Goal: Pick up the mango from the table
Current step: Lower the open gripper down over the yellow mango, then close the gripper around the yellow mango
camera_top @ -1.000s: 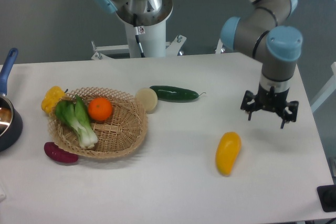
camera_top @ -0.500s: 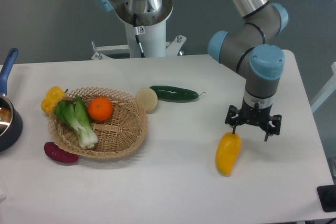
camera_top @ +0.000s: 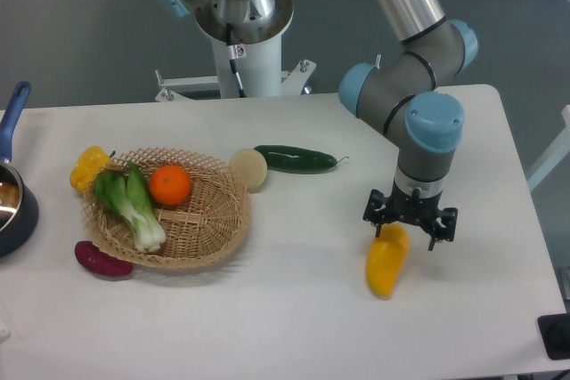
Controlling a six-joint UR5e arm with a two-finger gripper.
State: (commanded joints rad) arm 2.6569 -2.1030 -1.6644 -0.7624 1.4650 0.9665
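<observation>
The mango [camera_top: 386, 262], a smooth yellow-orange oval, lies on the white table [camera_top: 294, 309] right of centre, near the front. My gripper [camera_top: 409, 227] hangs open directly over the mango's upper end, its dark fingers spread to either side. The fingertips sit just above or at the fruit's top; whether they touch it I cannot tell. Nothing is held between them.
A wicker basket [camera_top: 209, 220] at the left holds an orange [camera_top: 170, 184] and bok choy [camera_top: 134, 202]. Around it lie a yellow pepper [camera_top: 89, 166], a purple vegetable [camera_top: 101, 259], a pale round item [camera_top: 249, 168] and a cucumber [camera_top: 296, 158]. A blue-handled pot [camera_top: 12, 193] sits at the left edge.
The arm has swung left and toward the front, carrying the open gripper from right of the mango to directly over its upper end. The mango has not moved.
</observation>
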